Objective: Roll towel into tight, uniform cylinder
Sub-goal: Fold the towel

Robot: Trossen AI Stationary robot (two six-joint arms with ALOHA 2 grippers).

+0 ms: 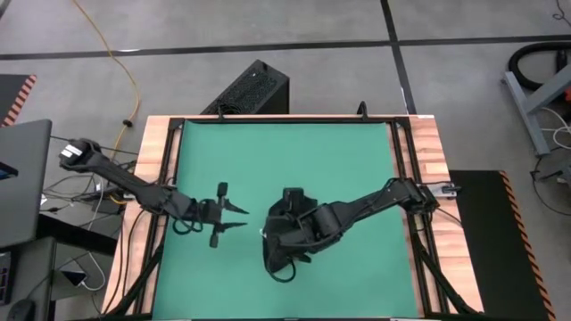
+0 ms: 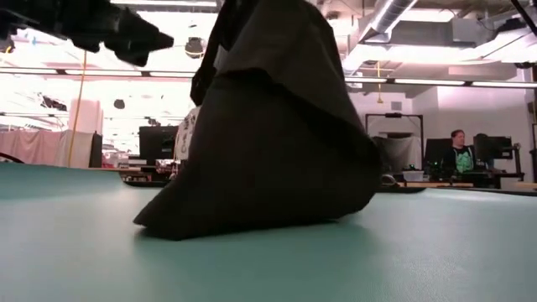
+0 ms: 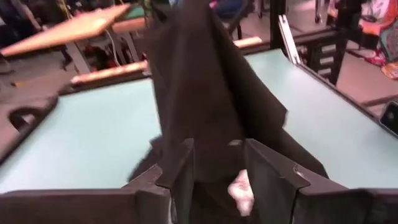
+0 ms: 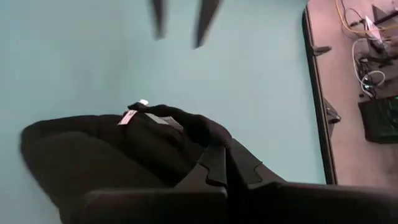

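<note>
The towel (image 1: 280,257) is a black cloth gathered into a peaked heap on the green mat (image 1: 285,152), a little near of centre. In the low view the towel (image 2: 268,151) hangs from above and its broad lower part rests on the mat. Its white tag (image 4: 129,116) shows at one edge. My right gripper (image 4: 219,155) reaches in from the table's right and is shut on the towel's raised part. My left gripper (image 1: 239,219) stands open just left of the towel, fingers pointing at it, apart from it. Past its fingers the left wrist view shows the towel (image 3: 199,81). My right gripper pinches a bunched fold of the towel (image 4: 198,132) between its two fingers, near the cloth's top; how many layers does not show. The fingers slant down from the table's right. The towel hangs below them in slack folds, its lower part (image 2: 252,222) lying on the mat.
A wooden frame (image 1: 426,160) borders the mat. A black ribbed box (image 1: 254,89) stands on the floor beyond the far edge. Cables and a laptop (image 1: 22,178) lie off the left side. A person (image 2: 460,151) sits far behind the table.
</note>
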